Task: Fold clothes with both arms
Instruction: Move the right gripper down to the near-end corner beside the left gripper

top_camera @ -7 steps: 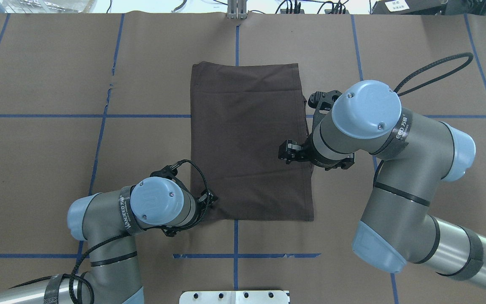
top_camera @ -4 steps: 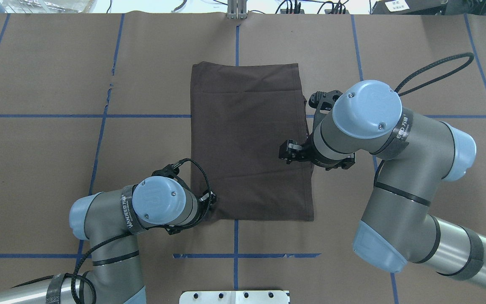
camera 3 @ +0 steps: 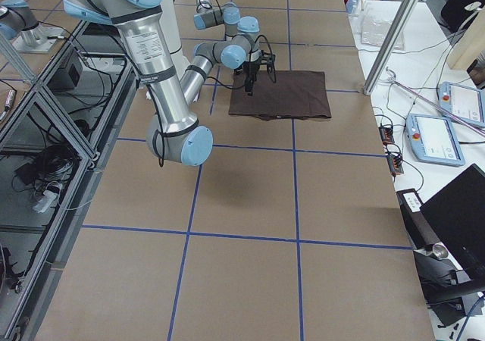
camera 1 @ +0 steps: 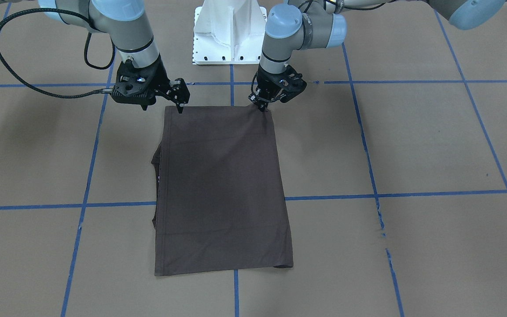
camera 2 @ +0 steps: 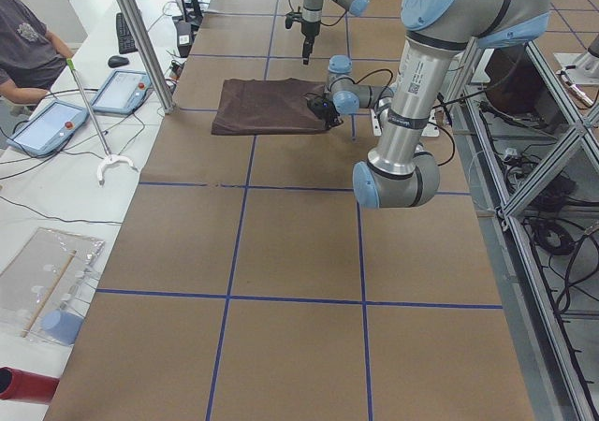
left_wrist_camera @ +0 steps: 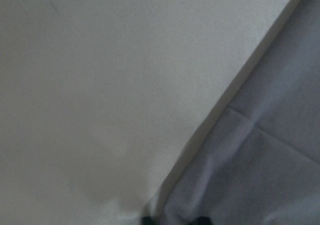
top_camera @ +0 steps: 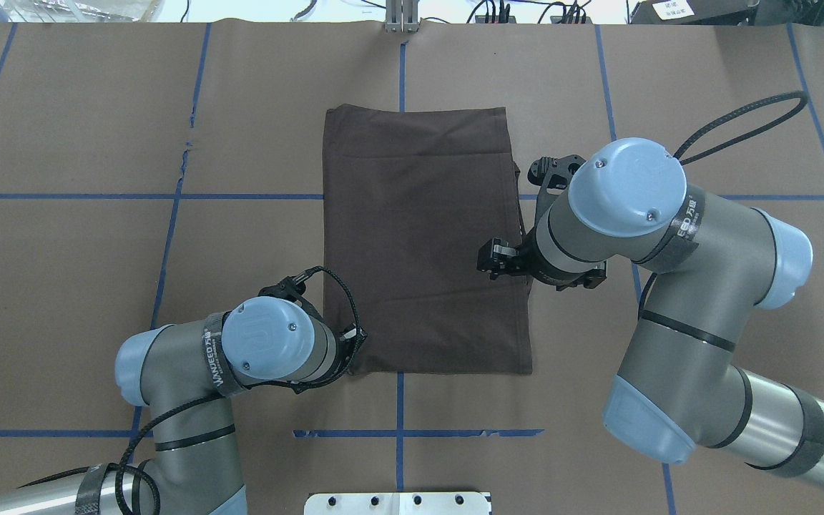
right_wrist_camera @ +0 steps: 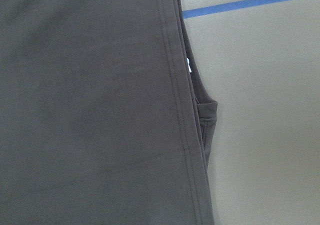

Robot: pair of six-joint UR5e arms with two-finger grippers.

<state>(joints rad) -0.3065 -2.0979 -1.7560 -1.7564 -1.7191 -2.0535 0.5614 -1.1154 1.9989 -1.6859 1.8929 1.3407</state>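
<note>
The left arm point(top_camera: 183, 372) and the right arm point(top_camera: 677, 322) are built of grey-silver tubes. The joints are closed by round light blue caps point(top_camera: 626, 186), in which small screws are set. Thin black rings are seen where the tube sections meet. Black bands are wrapped around the wrist tubes, and pale lettering point(top_camera: 213, 363) is printed on them; "WANDEED" can be read on the left one. Black braided cables point(top_camera: 741, 114) are run out from the wrists in loops. Between both arms stands a white metal pedestal point(camera 1: 231, 31), along whose foot a row of bolt holes is drilled.
</note>
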